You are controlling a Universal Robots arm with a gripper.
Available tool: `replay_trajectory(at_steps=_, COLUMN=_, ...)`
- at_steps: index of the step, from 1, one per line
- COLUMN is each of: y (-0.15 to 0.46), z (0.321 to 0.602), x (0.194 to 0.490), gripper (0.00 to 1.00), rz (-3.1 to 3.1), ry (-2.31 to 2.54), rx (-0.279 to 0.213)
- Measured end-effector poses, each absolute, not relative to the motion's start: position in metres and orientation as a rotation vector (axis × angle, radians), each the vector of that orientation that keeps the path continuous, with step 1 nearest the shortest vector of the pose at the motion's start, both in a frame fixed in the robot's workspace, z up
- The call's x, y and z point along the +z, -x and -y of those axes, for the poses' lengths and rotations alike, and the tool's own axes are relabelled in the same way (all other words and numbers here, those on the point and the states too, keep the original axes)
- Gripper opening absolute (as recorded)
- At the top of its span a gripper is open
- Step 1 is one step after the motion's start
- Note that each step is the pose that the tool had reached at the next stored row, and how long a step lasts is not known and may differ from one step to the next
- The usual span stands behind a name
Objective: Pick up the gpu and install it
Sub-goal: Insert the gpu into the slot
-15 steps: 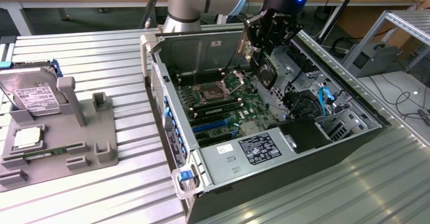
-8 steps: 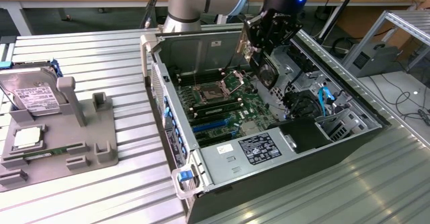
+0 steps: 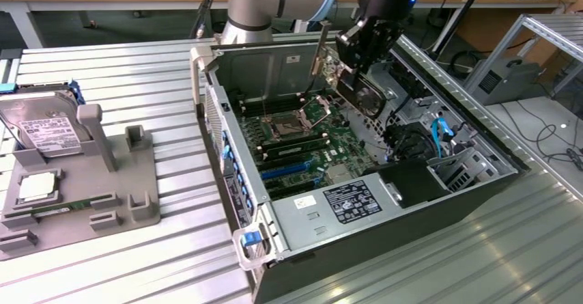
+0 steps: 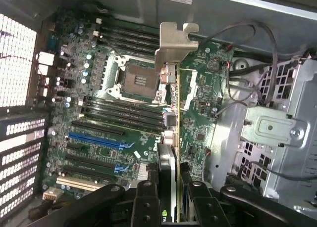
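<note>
My gripper (image 3: 362, 58) hangs over the open computer case (image 3: 232, 201) and is shut on the gpu (image 3: 367, 98), a dark card held on edge above the motherboard (image 3: 310, 147). The card's silver bracket (image 3: 320, 51) points toward the case's far wall. In the wrist view the gpu (image 4: 171, 120) runs edge-on away from the gripper (image 4: 171, 190), between its black fingers (image 4: 146, 200), and ends in the bent silver bracket (image 4: 174, 41). Beneath it lie the motherboard (image 4: 124, 113), its bare CPU socket (image 4: 137, 80) and the blue and black expansion slots (image 4: 94, 140). The card hangs clear of the slots.
A power supply (image 3: 339, 205) fills the case's near end, and a drive cage with blue cables (image 3: 437, 140) lines the exterior view's right side. On the exterior view's left, a grey fixture (image 3: 109, 181) carries a silver hard drive (image 3: 41, 123) and a small chip (image 3: 37, 186).
</note>
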State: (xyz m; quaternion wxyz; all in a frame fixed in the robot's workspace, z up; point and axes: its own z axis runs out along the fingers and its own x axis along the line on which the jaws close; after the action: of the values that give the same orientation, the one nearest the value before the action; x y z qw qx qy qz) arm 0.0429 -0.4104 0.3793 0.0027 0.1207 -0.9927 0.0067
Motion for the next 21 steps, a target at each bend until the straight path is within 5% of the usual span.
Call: replay_trajectory(at_steps=21, y=-0.0429, z=0.4104, x=0.3760, gripper=0.27, rz=2.769, ry=-1.484, rx=0.023)
